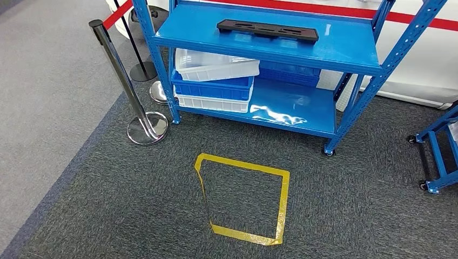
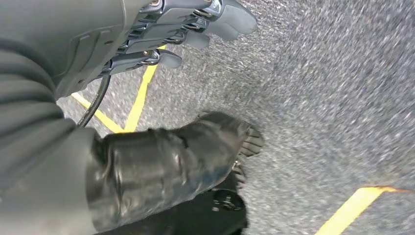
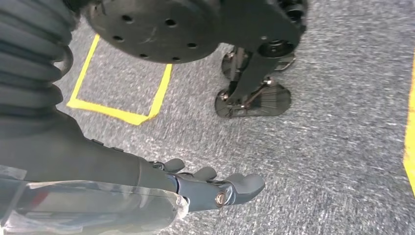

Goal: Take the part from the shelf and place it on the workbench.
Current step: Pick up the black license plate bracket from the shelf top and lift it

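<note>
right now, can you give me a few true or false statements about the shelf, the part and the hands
1. The black part lies on the top level of the blue shelf. True.
2. The left hand holds the part. False: it holds nothing and hangs over the grey carpet.
3. White and blue bins are stacked on the shelf's lower level. True.
4. The yellow tape square is marked on the shelf's top level. False: it is on the carpet in front of the shelf.
5. The right hand grips a bin. False: its fingers hold nothing.
</note>
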Controlling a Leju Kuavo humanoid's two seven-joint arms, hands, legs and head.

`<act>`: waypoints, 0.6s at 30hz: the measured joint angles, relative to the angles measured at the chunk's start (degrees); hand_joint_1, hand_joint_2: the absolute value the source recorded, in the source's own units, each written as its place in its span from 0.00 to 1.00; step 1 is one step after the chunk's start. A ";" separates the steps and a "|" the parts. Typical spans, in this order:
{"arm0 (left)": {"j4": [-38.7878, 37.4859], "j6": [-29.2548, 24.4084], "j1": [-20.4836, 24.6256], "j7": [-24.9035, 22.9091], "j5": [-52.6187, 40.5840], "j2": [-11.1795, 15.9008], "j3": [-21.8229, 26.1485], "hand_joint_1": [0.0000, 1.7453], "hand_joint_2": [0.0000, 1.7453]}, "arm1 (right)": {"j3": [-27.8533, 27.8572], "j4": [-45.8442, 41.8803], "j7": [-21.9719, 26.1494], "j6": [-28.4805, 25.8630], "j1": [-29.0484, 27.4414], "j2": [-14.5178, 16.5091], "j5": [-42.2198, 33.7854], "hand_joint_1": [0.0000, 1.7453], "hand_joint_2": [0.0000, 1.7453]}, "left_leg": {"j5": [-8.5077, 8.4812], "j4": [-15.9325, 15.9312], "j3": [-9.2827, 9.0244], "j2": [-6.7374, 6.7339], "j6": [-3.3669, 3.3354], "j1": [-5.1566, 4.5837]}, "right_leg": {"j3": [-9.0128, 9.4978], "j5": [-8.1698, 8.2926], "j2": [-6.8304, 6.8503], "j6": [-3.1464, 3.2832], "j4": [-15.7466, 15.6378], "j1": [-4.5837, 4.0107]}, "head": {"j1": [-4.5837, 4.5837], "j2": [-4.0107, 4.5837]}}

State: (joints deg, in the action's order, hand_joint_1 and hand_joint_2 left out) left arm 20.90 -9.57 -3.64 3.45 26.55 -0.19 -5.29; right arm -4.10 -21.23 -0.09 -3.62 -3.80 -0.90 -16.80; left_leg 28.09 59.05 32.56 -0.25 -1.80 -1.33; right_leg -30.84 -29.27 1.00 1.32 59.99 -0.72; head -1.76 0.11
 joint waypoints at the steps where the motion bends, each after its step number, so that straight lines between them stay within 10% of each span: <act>1: -0.19 -0.57 0.39 0.37 1.75 -0.01 -0.50 0.00 0.00 | -0.50 0.26 0.01 -0.21 0.43 -0.01 -1.04 0.00 0.00 | 0.00 0.00 0.00 0.00 0.00 0.00 | 0.00 0.00 0.00 0.00 0.00 0.00 | 0.00 0.00; 18: -3.59 -5.94 5.52 8.61 29.02 -0.01 -7.29 0.00 0.00 | -7.99 2.14 8.35 -1.53 13.91 -1.61 -15.94 0.00 0.00 | -0.10 0.01 -0.02 0.01 -0.08 -0.01 | 0.08 0.06 0.04 -0.02 0.03 0.00 | 0.01 0.00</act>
State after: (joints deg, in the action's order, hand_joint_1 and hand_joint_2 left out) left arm 17.31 -15.51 1.87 12.06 55.57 -0.20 -12.58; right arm -12.09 -19.10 8.26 -5.15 10.11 -2.51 -32.74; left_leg 28.00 59.06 32.54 -0.24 -1.89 -1.33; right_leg -30.77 -29.21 1.04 1.31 60.01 -0.72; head -1.76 0.11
